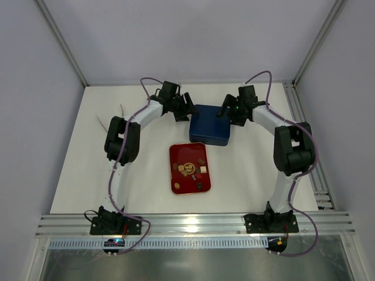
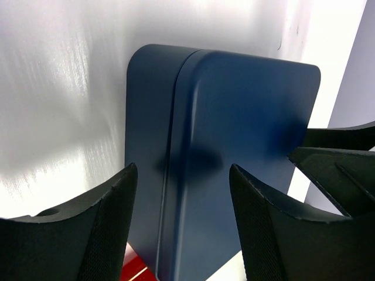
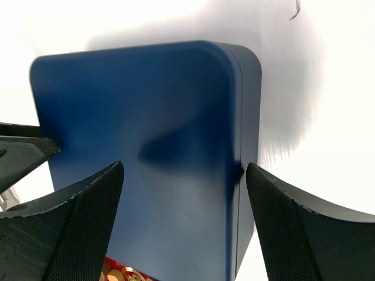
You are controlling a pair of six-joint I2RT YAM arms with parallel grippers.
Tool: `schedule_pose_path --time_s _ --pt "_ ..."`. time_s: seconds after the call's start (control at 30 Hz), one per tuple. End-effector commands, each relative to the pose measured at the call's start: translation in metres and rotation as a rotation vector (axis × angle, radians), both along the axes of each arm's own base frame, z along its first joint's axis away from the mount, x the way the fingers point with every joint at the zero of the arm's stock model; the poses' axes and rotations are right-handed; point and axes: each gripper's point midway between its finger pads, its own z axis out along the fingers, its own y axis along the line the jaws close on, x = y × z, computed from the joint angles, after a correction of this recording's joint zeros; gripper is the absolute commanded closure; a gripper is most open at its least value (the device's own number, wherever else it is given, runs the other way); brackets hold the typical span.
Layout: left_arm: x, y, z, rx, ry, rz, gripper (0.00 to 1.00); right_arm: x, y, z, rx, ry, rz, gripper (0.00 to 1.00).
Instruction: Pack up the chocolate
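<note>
"Chocolate (image 1: 193,170), where is it?"
"Loose on the red tray (image 1: 178,153), in the middle of the bench (image 1: 246,170), just in front of the closed blue box (image 1: 210,126)."
"And the claws?"
"The left claw (image 2: 181,170) and right claw (image 3: 184,165) are both spread wide and empty, over the box's lid from opposite sides. I cannot tell whether either touches it."

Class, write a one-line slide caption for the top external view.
Left claw and right claw open at the blue box; chocolates sit on red tray.
</note>
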Motion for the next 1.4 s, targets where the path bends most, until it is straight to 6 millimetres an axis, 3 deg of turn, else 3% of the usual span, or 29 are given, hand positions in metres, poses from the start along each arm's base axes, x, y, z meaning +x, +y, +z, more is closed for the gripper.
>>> schedule_pose_path --time_s 0.0,0.37,0.67,1.0,1.37 --pt "0.003 -0.002 0.034 -0.035 -0.069 0.006 0.37 0.009 0.002 0.011 -0.025 -0.039 0.013 0.15" --pt "-0.013 0.016 0.003 0.05 0.009 0.076 0.45 -0.004 0.006 0.002 -0.036 -0.022 0.037 0.15" --pt "-0.029 0.027 -0.026 0.171 0.105 0.091 0.5 -0.016 0.009 -0.018 -0.032 0.025 0.039 0.15" --pt "-0.057 0.036 -0.064 0.296 0.198 0.115 0.56 -0.052 0.007 -0.038 -0.031 0.06 0.04 0.16" --pt "-0.085 0.053 -0.095 0.4 0.276 0.175 0.59 -0.084 0.014 -0.034 -0.016 0.037 0.042 0.2"
